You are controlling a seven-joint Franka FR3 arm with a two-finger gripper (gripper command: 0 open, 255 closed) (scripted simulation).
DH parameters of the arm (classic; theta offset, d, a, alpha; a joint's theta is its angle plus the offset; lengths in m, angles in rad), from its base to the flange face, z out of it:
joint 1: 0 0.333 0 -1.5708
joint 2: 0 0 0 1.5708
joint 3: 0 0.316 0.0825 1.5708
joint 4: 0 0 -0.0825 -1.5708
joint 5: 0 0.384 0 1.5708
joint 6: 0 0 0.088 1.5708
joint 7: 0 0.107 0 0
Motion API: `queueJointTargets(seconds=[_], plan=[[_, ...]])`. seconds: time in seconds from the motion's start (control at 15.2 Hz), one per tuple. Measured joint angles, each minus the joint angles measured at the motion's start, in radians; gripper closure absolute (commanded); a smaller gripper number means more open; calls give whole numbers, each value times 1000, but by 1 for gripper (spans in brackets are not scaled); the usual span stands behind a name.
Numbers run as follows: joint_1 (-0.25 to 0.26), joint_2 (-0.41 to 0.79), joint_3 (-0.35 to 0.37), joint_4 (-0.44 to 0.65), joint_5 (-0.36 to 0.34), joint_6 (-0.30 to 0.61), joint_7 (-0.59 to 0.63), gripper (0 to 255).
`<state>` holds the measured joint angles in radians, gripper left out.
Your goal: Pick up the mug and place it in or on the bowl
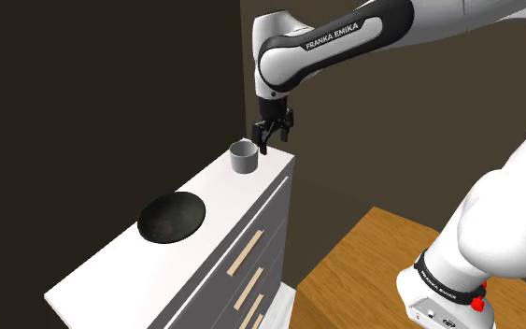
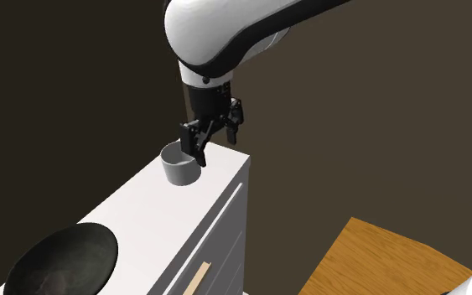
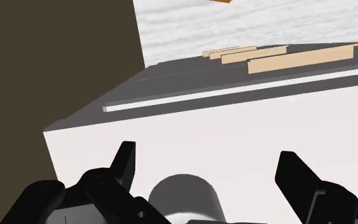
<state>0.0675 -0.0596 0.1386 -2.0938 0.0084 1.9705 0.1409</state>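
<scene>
A small grey mug (image 1: 243, 157) stands upright near the far end of a white dresser top (image 1: 111, 271). A dark round bowl (image 1: 171, 217) lies on the same top, nearer the shoulder camera. My black gripper (image 1: 275, 131) hangs just above the mug, towards the shoulder view's right, over the dresser's far corner. In the second exterior view the gripper (image 2: 217, 138) is open, one finger down beside the mug (image 2: 180, 165), with the bowl (image 2: 58, 264) at the lower left. In the wrist view the mug (image 3: 184, 198) sits low between the spread fingers (image 3: 123, 162), untouched by them.
The dresser front (image 1: 251, 252) carries drawers with pale wooden handles (image 1: 245, 252). A dark brown wall (image 1: 92, 84) rises behind the dresser. A wooden floor (image 1: 363, 271) lies below at the shoulder view's right, beside my white stand (image 1: 438, 299).
</scene>
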Motion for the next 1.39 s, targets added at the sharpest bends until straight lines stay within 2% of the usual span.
queueJointTargets(seconds=[0.46,0.79,1.39], plan=[[29,267,19,229,-70,55,60,0],[60,452,18,433,-118,45,89,0],[66,520,11,423,-134,124,100,0]])
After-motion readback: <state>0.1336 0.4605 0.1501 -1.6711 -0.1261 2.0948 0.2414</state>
